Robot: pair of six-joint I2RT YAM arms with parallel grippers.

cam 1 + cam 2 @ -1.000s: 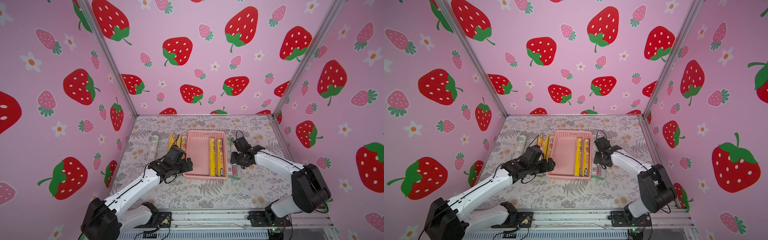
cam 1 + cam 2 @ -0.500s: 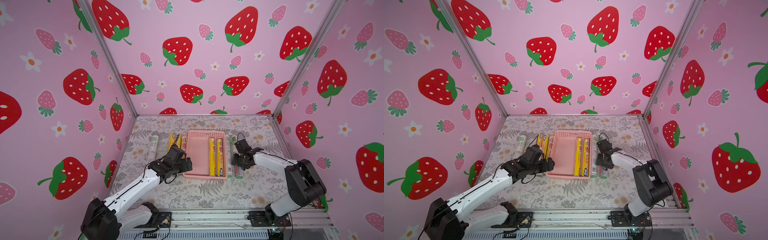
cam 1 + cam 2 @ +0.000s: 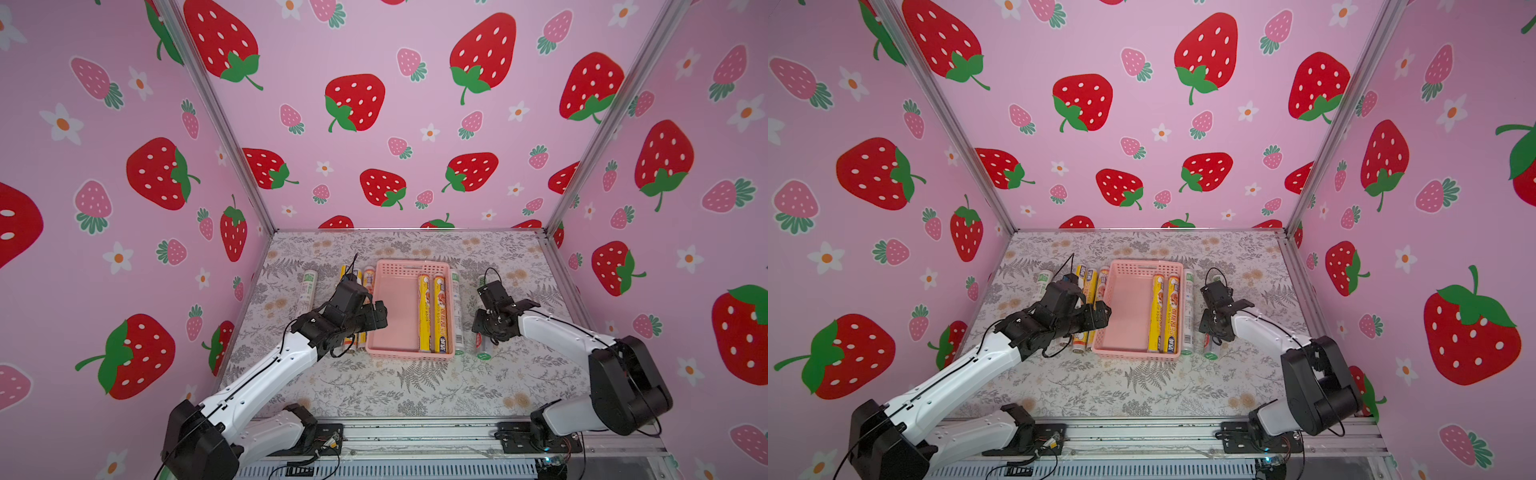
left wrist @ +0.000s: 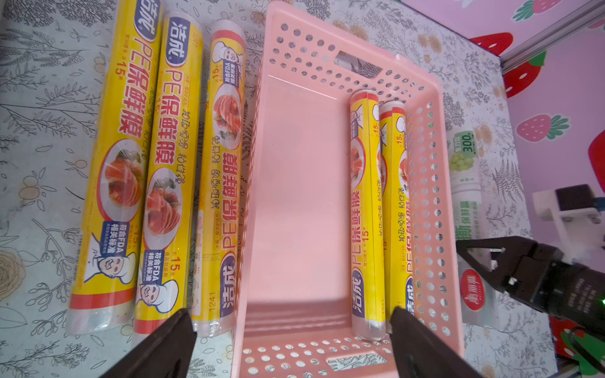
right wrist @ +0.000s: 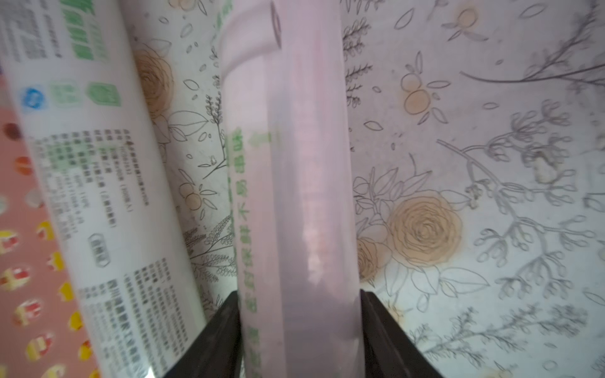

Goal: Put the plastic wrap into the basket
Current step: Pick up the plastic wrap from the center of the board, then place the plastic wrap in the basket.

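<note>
The pink basket [image 3: 413,264] [image 3: 1144,266] [image 4: 425,196] lies mid-table, with two yellow plastic wrap rolls [image 3: 432,311] [image 3: 1163,313] [image 4: 365,209] along its right side. Three more yellow rolls [image 4: 170,163] [image 3: 369,278] lie on the mat beside its left wall. A white-green roll [image 3: 308,289] lies further left, and another [image 3: 456,316] [image 5: 82,163] rests against the basket's right wall. My right gripper [image 3: 484,332] [image 3: 1212,328] [image 5: 299,294] is low on the mat, shut on a third white-green roll [image 5: 294,196] [image 3: 483,349]. My left gripper [image 3: 376,315] [image 3: 1099,314] [image 4: 291,314] hangs open over the basket's near-left corner, holding nothing.
A floral mat [image 3: 415,386] covers the table. Strawberry-print walls [image 3: 374,124] with aluminium posts close in at the back and both sides. The right arm's black wrist [image 4: 540,278] shows in the left wrist view, just right of the basket.
The right gripper has dropped to the mat right of the basket and its jaws have closed round the white-green roll. The left arm has risen a little.
</note>
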